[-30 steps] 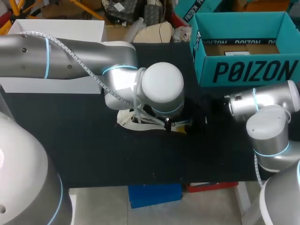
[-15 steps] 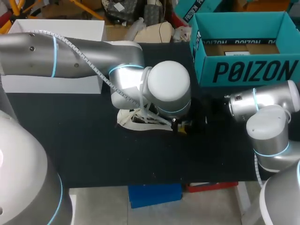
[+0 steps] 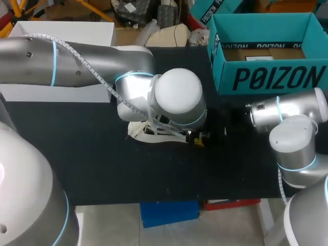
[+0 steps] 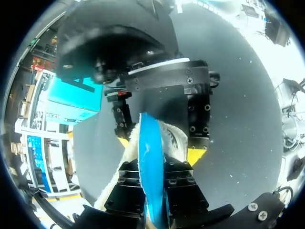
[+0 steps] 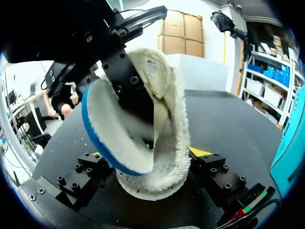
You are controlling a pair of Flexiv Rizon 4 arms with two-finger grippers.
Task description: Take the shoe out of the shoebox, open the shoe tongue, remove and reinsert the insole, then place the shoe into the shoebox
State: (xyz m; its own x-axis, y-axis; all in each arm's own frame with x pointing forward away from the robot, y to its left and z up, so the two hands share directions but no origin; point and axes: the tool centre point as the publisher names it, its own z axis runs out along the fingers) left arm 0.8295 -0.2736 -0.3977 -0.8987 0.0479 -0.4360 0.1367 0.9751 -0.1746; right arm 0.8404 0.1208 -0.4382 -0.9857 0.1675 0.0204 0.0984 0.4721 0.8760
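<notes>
Done so far: The shoe (image 3: 145, 132) is out of the shoebox (image 3: 266, 51) and lies near the middle of the bench (image 3: 102, 164). In the head view the left arm (image 3: 77, 66) hides most of it. The right wrist view shows its mouth spread wide, so I judge the tongue step done.
In hand: The insole (image 5: 110, 138) has fleece on one face and blue on the other. It stands curled and partly out of the shoe's mouth. This moment does not show whether it is coming out or going back in.
Left to do: At the least, the insole must be seated flat inside. Then the shoe must go to the shoebox, which stands well apart at the bench's far right corner with no shoe in it.
Left pincer (image 4: 155, 179): It is nearly closed, with its two black fingers pinching the thin insole edge-on. It has hold of the insole and nothing else.
Right pincer (image 5: 148, 155): It is spread as wide as the shoe, with a yellow tip against each side, low by the sole. It clamps the shoe and steadies it on the bench.
Where the two meet: The left pincer reaches in over the shoe's mouth, just ahead of the right pincer. The insole lies between them.
Progress, as a judgement: About midway, at the insole step.
</notes>
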